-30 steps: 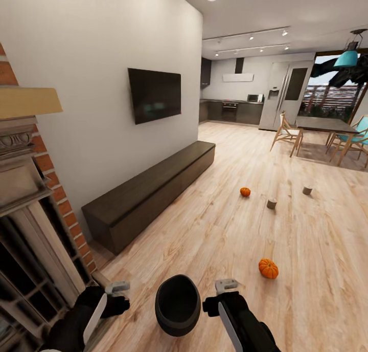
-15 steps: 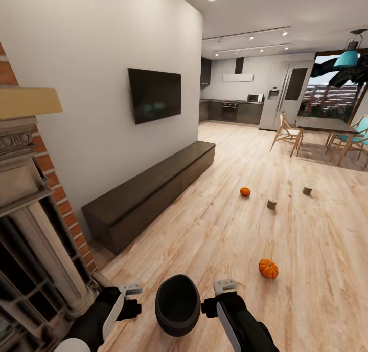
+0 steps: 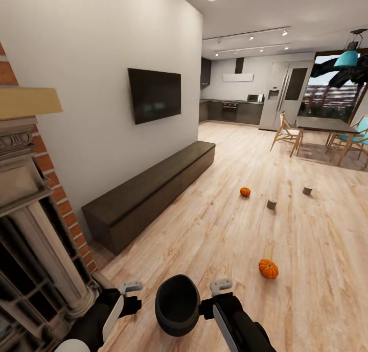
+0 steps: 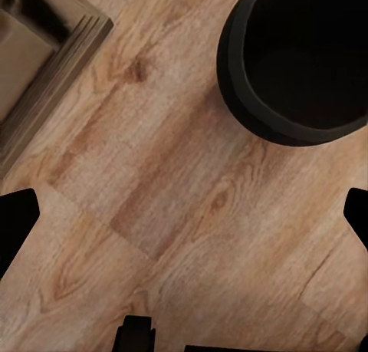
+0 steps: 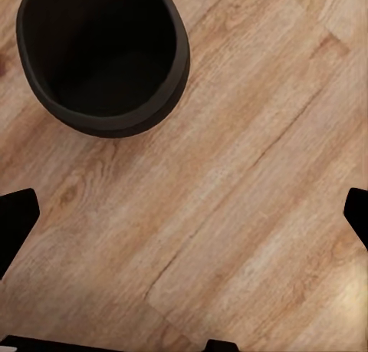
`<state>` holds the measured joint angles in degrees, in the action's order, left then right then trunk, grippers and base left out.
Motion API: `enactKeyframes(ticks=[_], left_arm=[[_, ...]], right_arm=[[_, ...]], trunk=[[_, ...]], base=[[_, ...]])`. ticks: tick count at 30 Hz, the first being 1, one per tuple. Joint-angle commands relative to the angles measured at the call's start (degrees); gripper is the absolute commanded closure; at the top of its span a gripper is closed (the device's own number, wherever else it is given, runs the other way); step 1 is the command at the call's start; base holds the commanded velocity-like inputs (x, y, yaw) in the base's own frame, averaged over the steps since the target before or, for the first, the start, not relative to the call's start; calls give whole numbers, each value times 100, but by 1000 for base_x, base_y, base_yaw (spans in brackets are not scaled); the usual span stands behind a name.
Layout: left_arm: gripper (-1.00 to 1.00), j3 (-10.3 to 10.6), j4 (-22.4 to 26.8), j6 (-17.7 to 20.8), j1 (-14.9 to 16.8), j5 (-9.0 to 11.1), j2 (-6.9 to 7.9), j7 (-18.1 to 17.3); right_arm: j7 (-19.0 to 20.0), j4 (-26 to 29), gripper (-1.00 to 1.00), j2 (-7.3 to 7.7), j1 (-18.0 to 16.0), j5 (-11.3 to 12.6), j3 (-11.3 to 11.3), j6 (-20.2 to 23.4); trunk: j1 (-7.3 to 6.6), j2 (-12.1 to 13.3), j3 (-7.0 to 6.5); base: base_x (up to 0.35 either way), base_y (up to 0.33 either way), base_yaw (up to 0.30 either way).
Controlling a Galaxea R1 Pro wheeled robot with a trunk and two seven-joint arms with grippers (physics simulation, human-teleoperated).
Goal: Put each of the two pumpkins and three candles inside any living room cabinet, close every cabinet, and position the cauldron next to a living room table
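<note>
A black cauldron [image 3: 177,303] stands on the wood floor just in front of me, between my two arms. My left gripper [image 3: 131,297] hangs beside its left side and my right gripper [image 3: 216,295] beside its right side, both pointing down at the floor. The left wrist view has the cauldron [image 4: 299,60] ahead of the open left gripper [image 4: 184,218]; the right wrist view has the cauldron [image 5: 103,53] ahead of the open right gripper [image 5: 184,218]. One pumpkin [image 3: 268,268] lies near my right, another pumpkin [image 3: 245,192] farther off. Two candles [image 3: 271,203] [image 3: 307,190] stand beyond. The dark cabinet [image 3: 153,185] runs along the white wall, shut.
A brick fireplace [image 3: 30,224] stands close on my left, its base corner [image 4: 46,60] near the left gripper. A black TV [image 3: 154,93] hangs above the cabinet. A dining table [image 3: 327,124] with chairs [image 3: 287,133] stands at the back right, the kitchen behind it.
My left arm has swung right, away from the fireplace and closer to the cauldron. The right gripper has edged slightly left toward the cauldron. The cauldron has not moved.
</note>
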<state>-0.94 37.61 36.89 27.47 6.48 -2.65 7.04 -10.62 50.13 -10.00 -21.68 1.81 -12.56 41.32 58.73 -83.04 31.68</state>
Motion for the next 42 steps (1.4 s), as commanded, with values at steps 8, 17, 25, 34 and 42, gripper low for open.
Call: enactKeyframes(ticks=[8, 17, 25, 34, 42], left_arm=[[-100, -3, -11, -3, -4, 38, -6, 35], [-100, -3, -25, 0, -4, 37, -6, 23], [-100, -3, -215, 1, 2, 42, -13, -22], [-100, -3, -312, 51, 7, 39, -21, -72], [-100, -1, -371, 99, 12, 42, -29, -145]], right_arm=[[-51, 6, -100, 0, -3, 21, -25, 27], [-50, 6, -100, 0, -3, 155, -27, 26], [-48, 6, -100, 0, -3, 194, -27, 26], [-46, 6, -100, 0, -3, 198, -32, 26], [-46, -2, -100, 0, -3, 325, -67, 26]], trunk=[[0, -3, 6], [0, -3, 6], [0, -3, 6], [0, -3, 6], [0, -3, 6]], base=[[158, 0, 0], [114, -11, 0], [208, -1, 0], [55, 0, 0], [20, 0, 0]])
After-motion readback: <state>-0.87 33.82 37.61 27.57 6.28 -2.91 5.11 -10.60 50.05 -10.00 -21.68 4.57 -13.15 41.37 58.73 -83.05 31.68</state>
